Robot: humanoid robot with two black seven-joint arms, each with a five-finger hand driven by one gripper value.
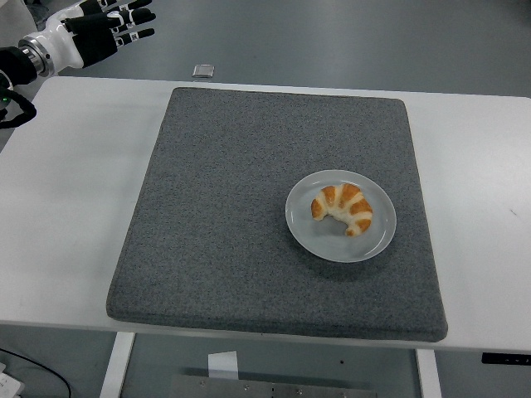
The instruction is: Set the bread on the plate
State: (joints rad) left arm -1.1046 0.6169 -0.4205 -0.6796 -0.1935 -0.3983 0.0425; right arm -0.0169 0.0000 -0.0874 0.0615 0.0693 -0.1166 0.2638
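Far left on my feed, the left hand [98, 35] is up in the top corner, past the table's [66, 182] far edge and over the grey floor. Fingers [133, 16] are spread out and loose, nothing in them. The white wrist cuff and a bit of black arm run off the left edge of the picture.

Just right of that, there's a small square thing [203, 70] lying on the floor beyond the table. Too tiny for me to say what it actually is, maybe a tag or a bit of tape.

Then the big grey mat [232, 215] takes up most of the table's middle, lying flat, with white tabletop showing on both sides and along the near edge.

On the right half of the mat sits the plate [377, 240], round and pale grey, fully on the mat and well in from its right edge. The bread [343, 208] is on the plate: a croissant, curved like a horseshoe with the open side facing down-left, golden stripes on top. It lies a little toward the far-left side of the plate, all of it inside the rim.
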